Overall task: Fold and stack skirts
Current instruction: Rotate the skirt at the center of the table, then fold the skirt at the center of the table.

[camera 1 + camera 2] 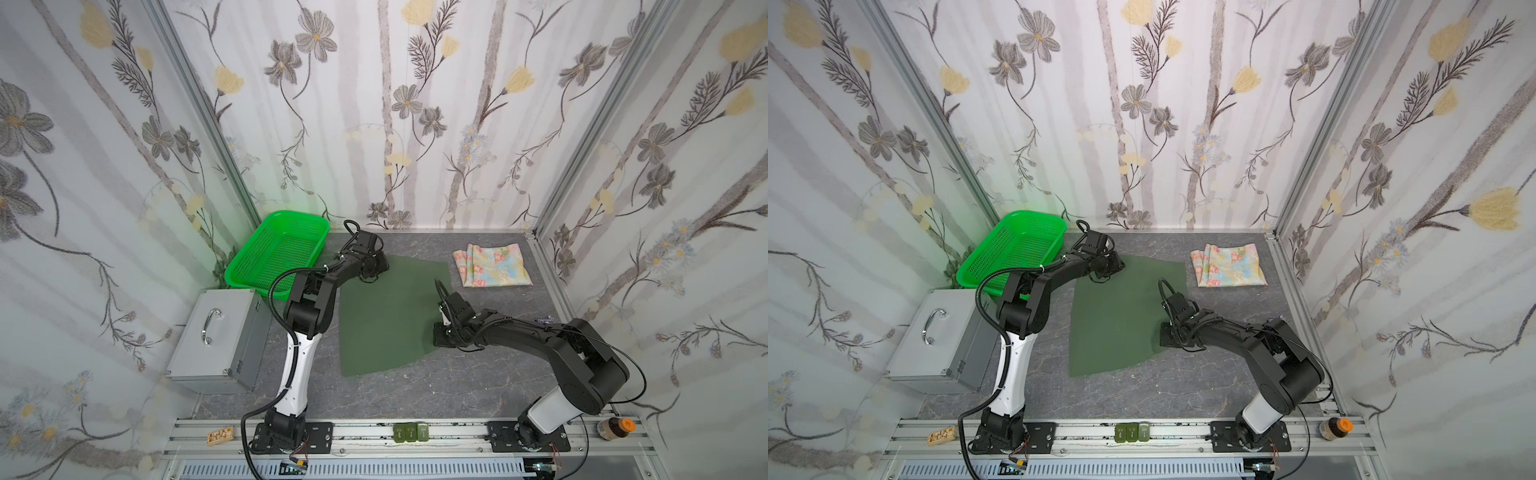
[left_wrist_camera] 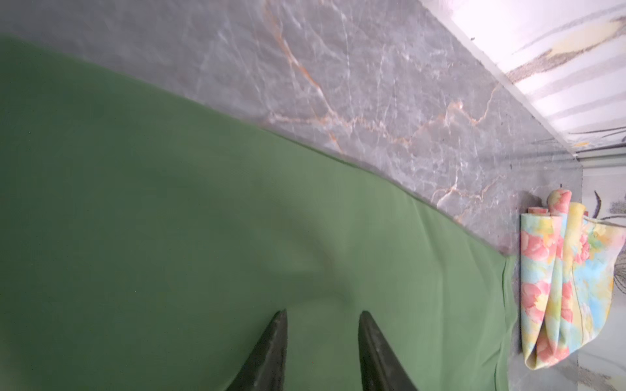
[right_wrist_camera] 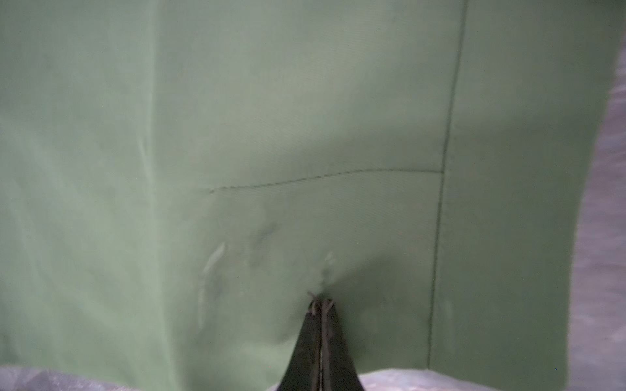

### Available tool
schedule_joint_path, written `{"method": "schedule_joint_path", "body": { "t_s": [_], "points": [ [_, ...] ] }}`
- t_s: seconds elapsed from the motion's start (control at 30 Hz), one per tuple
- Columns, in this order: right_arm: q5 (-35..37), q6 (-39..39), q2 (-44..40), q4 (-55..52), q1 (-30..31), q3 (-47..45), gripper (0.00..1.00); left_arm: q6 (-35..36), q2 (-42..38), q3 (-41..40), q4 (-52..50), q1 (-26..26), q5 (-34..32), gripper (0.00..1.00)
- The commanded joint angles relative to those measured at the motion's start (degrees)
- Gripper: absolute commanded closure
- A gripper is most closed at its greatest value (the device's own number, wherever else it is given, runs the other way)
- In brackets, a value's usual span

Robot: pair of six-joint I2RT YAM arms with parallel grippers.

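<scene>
The dark green skirt (image 1: 386, 316) (image 1: 1121, 320) lies spread flat in the middle of the marble table. Folded small, the pastel floral skirt (image 1: 492, 266) (image 1: 1229, 266) rests at the back right, just off the green one's far corner. My left gripper (image 1: 374, 266) (image 2: 323, 315) is low over the green skirt's far left corner, its fingers (image 2: 274, 345) apart with flat cloth showing between them. My right gripper (image 1: 442, 332) (image 3: 321, 303) sits at the green skirt's right edge, shut on a small pucker of the cloth (image 3: 305, 169).
A bright green mesh basket (image 1: 278, 253) leans at the back left, with a silver metal case (image 1: 220, 340) in front of it. On the front rail sit small green blocks (image 1: 411, 432), a wooden piece (image 1: 219, 435) and a brown bottle (image 1: 617, 428). Walls enclose three sides.
</scene>
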Motion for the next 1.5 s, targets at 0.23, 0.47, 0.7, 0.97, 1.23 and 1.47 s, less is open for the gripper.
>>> {"method": "schedule_joint_path", "body": {
  "t_s": [0.23, 0.47, 0.7, 0.97, 1.23, 1.47],
  "points": [
    [-4.3, -0.3, -5.1, -3.2, -2.6, 3.3, 0.91, 1.2, -11.9, -8.7, -1.0, 1.4, -0.4, 0.60],
    [-1.8, -4.0, -8.5, -5.8, -5.6, 1.4, 0.84, -0.9, -29.3, -28.8, -1.2, 1.4, -2.7, 0.54],
    [-2.6, -4.8, -14.0, -4.7, -7.4, -3.1, 0.61, -7.0, -49.2, -50.0, -2.2, 1.3, -2.6, 0.43],
    [-5.9, -5.7, -17.8, -2.4, -9.3, -7.6, 0.50, -13.1, -72.1, -66.6, -18.5, 0.9, -7.4, 0.37],
    [-10.1, -6.4, -15.9, -0.1, -9.8, -7.5, 0.48, -18.1, -85.4, -72.4, -36.7, 0.6, -10.5, 0.37],
    [-12.9, -7.5, -13.0, 0.8, -10.5, -5.9, 0.50, -22.3, -84.0, -71.9, -40.2, 0.5, -14.8, 0.39]
  ]
}}
